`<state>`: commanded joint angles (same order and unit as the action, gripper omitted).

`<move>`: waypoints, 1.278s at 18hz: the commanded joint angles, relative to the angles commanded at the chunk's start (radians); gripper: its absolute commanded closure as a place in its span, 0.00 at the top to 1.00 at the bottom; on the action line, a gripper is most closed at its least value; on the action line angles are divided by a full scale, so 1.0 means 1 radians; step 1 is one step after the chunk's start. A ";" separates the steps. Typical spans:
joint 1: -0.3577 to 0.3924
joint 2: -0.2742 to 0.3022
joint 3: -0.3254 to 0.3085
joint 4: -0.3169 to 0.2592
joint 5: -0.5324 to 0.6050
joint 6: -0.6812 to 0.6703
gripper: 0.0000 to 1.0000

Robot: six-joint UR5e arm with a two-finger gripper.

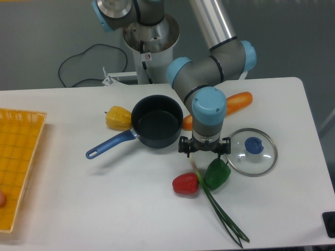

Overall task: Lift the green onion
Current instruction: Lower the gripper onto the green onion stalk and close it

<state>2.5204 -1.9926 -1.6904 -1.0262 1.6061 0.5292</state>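
The pincer (204, 148) is seen from above, directly over the whitish end of the green onion (219, 208); its two dark fingers are spread wide, one to each side of the wrist, and nothing is held between them. The green onion lies flat on the white counter (104, 209), a long, very thin stalk running from under the pincer down toward the near edge, where it splits into dark green leaves. Its upper part is squeezed between a glossy red pepper (185, 183) on one side and a chunky green bell pepper (217, 173) on the other, both touching or just beside the stalk; the leafy half lies in open room.

A round, dark pan (156, 127) with a blue handle is placed just beside the pincer, with a yellow pepper (118, 117) against its far side. A smooth orange carrot (238, 100) is partly hidden behind the arm. A round glass lid (252, 152) with a metal rim and a blue knob rests just beside the pincer on the other side. A yellow lattice basket (18, 157) sits at the counter's far end, well apart. The counter's corner near the lid is rounded.
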 joint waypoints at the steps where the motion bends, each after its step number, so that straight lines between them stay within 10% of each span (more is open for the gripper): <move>1: -0.002 0.000 0.000 0.000 0.000 0.000 1.00; 23: -0.057 -0.046 -0.018 -0.009 0.021 0.003 0.89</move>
<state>2.4636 -2.0387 -1.7089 -1.0354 1.6275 0.5323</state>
